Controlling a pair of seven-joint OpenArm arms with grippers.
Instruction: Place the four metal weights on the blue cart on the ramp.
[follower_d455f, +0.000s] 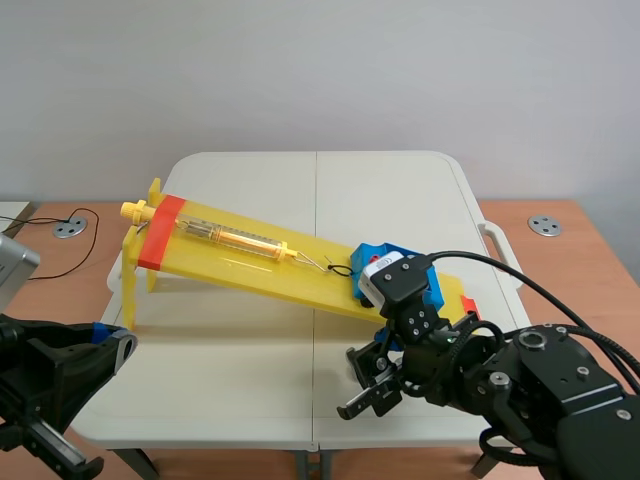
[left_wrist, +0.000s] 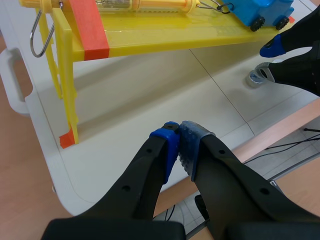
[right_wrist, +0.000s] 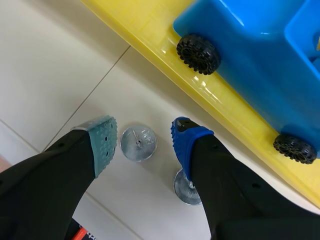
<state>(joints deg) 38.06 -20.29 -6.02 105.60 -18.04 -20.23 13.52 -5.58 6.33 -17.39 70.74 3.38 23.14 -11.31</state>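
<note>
The blue cart (follower_d455f: 383, 262) sits low on the yellow ramp (follower_d455f: 230, 262); its wheels show in the right wrist view (right_wrist: 250, 55). My right gripper (right_wrist: 142, 136) is open, pointing down at the table beside the ramp's low end, with a round metal weight (right_wrist: 138, 144) lying flat between its fingers, untouched. A second weight (right_wrist: 186, 190) lies partly hidden behind the blue-padded finger (right_wrist: 187, 142). In the scene view the right gripper (follower_d455f: 372, 385) covers the weights. My left gripper (left_wrist: 179, 146) is shut on nothing, near the table's front left corner (follower_d455f: 112, 345). From there one weight (left_wrist: 259, 76) shows.
A yellow spring scale (follower_d455f: 240, 238) lies on the ramp, hooked to the cart. An orange-red band (follower_d455f: 160, 232) crosses the ramp's high end, which stands on thin yellow legs (left_wrist: 67, 85). The white table (follower_d455f: 330, 190) has a side handle (left_wrist: 12, 82); wooden desks flank it.
</note>
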